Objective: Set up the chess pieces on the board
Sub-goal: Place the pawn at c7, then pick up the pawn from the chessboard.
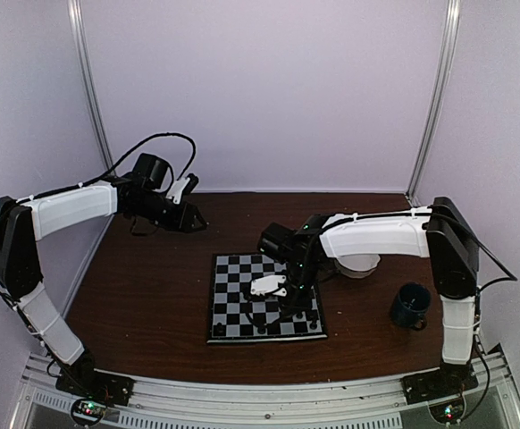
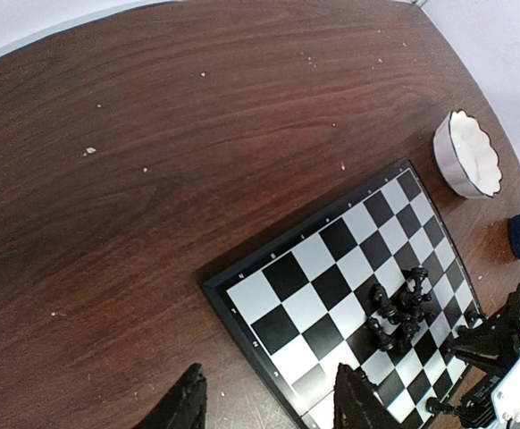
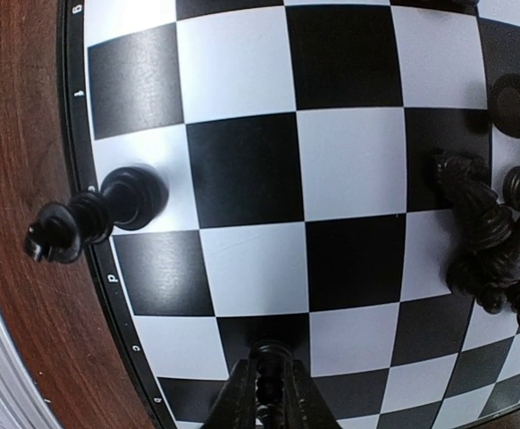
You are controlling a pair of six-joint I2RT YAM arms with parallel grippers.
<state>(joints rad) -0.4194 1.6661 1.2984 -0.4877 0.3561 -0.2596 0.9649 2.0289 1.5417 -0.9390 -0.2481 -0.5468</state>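
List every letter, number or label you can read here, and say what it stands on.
"f": white, on the dark rim of the board, right wrist view.
"d": lower down the same rim, seen upside down.
Other white marks along that rim: too small or blurred to read, in every view.
No readable text on the bowl or the mug.

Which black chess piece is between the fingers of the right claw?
The piece at the bottom of the right wrist view, inside the claw; the lone piece and the cluster sit away.
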